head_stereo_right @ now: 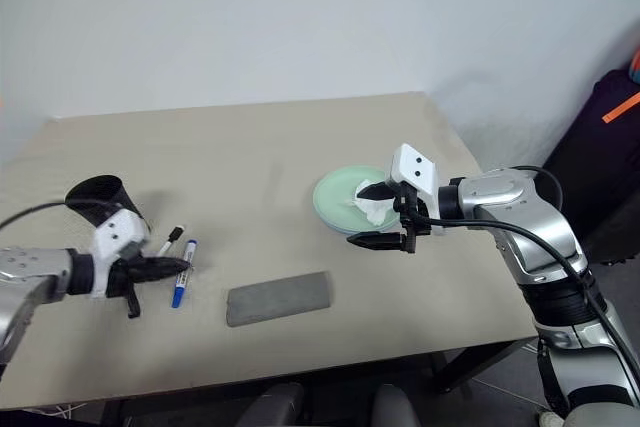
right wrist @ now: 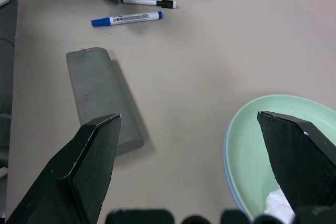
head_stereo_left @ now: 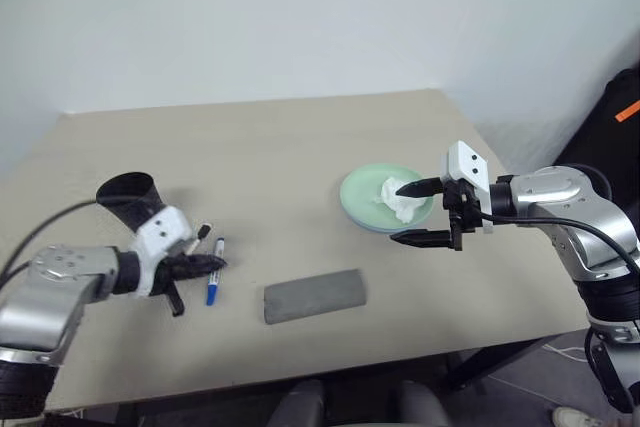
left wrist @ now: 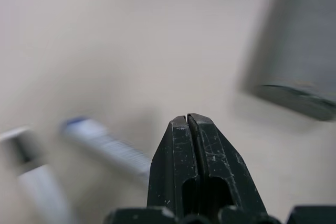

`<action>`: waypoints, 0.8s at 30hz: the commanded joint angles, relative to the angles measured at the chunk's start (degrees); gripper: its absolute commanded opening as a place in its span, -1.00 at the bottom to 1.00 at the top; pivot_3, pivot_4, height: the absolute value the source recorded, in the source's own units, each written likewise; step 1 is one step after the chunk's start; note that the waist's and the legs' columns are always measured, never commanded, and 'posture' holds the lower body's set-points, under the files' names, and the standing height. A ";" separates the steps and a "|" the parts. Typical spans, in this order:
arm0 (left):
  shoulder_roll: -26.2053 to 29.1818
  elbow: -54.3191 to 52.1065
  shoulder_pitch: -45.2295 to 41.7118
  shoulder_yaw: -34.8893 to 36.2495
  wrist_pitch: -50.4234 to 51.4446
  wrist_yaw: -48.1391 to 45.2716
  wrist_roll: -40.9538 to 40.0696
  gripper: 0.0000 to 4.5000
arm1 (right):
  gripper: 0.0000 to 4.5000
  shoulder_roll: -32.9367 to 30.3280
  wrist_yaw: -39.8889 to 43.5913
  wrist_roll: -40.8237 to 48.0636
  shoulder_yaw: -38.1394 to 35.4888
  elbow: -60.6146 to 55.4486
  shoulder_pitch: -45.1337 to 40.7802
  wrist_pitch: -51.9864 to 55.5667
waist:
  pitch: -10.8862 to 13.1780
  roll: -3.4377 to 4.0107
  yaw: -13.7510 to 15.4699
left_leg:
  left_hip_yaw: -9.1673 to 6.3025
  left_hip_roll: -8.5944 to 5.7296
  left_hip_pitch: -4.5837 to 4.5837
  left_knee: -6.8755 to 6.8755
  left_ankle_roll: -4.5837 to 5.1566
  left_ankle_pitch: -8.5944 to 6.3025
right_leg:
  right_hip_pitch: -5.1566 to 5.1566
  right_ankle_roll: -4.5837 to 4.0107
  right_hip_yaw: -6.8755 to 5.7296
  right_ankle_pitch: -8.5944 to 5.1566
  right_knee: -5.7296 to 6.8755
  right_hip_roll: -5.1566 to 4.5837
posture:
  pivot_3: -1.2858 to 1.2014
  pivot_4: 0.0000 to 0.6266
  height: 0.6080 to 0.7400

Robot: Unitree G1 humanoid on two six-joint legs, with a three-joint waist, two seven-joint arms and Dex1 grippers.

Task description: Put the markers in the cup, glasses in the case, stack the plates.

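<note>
My left gripper (head_stereo_left: pixel 208 265) is shut with nothing in it, its tip right at the blue-capped marker (head_stereo_left: pixel 212 292), which lies flat on the table. The black-capped marker (head_stereo_left: pixel 201 235) lies just beyond it, near the upright black cup (head_stereo_left: pixel 128 197). The grey case (head_stereo_left: pixel 314 296) lies closed near the front edge. The mint green plate (head_stereo_left: pixel 362 192) rests on top of the light blue plate (right wrist: pixel 227 153). My right gripper (head_stereo_left: pixel 416 213) stands wide open over their near rim, one finger above the white tissue (head_stereo_left: pixel 402 199). The glasses are out of view.
The crumpled tissue sits inside the green plate. A dark bag (head_stereo_left: pixel 610 127) stands past the table's right edge. Bare beige tabletop (head_stereo_left: pixel 270 167) stretches between the cup and the plates, back to the wall.
</note>
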 commanded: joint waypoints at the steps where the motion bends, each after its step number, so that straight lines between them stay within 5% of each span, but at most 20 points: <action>1: 0.36 3.88 -5.37 1.49 3.13 5.48 1.54 -0.99 | 1.00 0.56 -0.04 0.38 -0.34 -0.03 -1.86 -0.81 | 0.00 0.00 0.19 | 0.03 -0.03 0.02 0.00 0.03 0.02 | 0.00 0.01 0.01 0.00 0.00 0.00 | 0.03 -1.00 0.37; 10: -2.57 8.38 -9.58 -1.15 10.43 11.98 2.38 -0.99 | 1.00 1.15 -0.13 0.11 -0.12 0.70 -2.58 -1.28 | -0.02 -0.03 0.29 | 0.06 -0.09 0.02 -0.02 0.19 0.12 | -0.04 0.00 0.01 0.02 0.03 0.06 | 0.03 -1.00 0.37; 13: -3.47 8.62 -9.51 -1.27 11.80 13.08 2.31 -0.74 | 1.00 1.14 -0.31 0.22 -0.24 0.36 -2.33 -1.20 | -0.02 -0.05 0.34 | 0.03 -0.09 0.01 -0.01 0.18 0.12 | -0.04 -0.01 0.00 0.02 0.03 0.06 | 0.03 -1.00 0.37; 21: -4.88 11.10 -9.66 -1.17 12.94 17.68 3.87 0.46 | 1.00 1.26 -0.65 0.21 -0.28 0.30 -2.13 -1.23 | -0.02 -0.05 0.33 | 0.03 -0.09 0.02 -0.02 0.14 0.09 | -0.04 -0.01 0.00 0.02 0.03 0.06 | 0.03 -1.00 0.37; 24: -5.18 11.00 -8.52 -1.09 13.17 17.91 3.34 0.46 | 1.00 1.24 -0.79 0.21 -0.28 0.28 -2.11 -1.26 | -0.03 -0.06 0.34 | 0.03 -0.09 0.01 -0.01 0.15 0.09 | -0.05 -0.01 0.01 0.02 0.03 0.06 | 0.03 -1.00 0.37</action>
